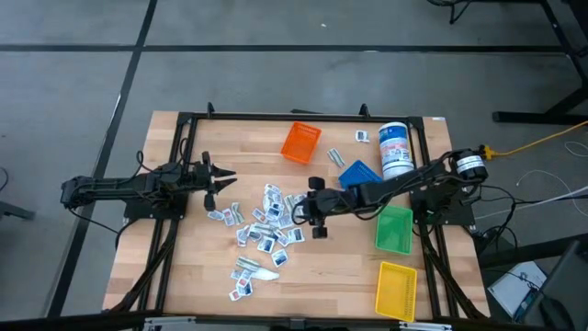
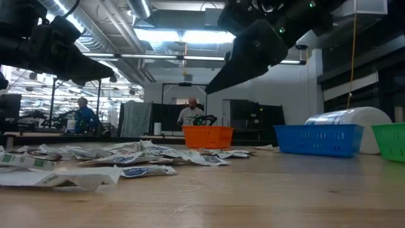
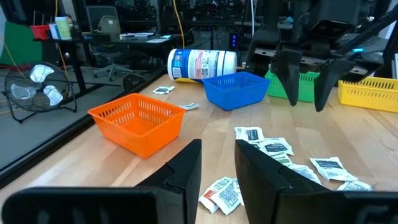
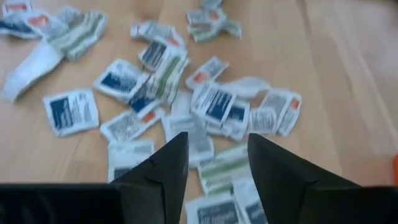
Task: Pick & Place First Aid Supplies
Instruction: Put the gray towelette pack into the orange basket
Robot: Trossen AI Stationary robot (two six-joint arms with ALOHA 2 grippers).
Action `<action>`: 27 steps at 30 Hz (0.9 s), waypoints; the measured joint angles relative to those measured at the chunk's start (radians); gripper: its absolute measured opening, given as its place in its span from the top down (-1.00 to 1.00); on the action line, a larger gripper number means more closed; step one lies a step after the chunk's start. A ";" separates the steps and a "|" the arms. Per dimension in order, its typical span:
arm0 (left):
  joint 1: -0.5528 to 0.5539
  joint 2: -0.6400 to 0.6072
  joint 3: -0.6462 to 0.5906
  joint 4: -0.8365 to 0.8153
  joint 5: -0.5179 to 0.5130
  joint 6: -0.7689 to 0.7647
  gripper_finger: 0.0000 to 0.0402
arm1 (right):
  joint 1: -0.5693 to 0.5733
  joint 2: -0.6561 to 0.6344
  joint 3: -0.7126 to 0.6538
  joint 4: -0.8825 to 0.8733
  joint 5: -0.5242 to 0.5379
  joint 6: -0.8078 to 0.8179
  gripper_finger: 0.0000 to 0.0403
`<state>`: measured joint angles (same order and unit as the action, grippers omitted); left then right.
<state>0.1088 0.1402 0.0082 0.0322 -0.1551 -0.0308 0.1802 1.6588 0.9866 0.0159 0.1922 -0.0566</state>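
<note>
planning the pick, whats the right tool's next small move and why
Probably lower straight down. The right tool hangs open above the pile of packets, holding nothing, with packets showing right between its fingers, so a short descent should bring it onto one. The left tool waits beside the pile.

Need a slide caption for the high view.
Right pincer open above scattered first aid packets; left pincer open beside the pile; four coloured bins wait.

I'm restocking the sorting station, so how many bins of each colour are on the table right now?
orange bin: 1
blue bin: 1
green bin: 1
yellow bin: 1
Total: 4 bins
</note>
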 joint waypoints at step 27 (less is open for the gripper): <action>0.000 0.000 0.000 0.001 0.000 0.000 0.54 | 0.049 0.146 0.040 -0.178 0.131 -0.084 0.18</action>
<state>0.1085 0.1402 0.0082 0.0330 -0.1555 -0.0308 0.2293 1.8052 1.0264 -0.1622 0.3229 -0.1404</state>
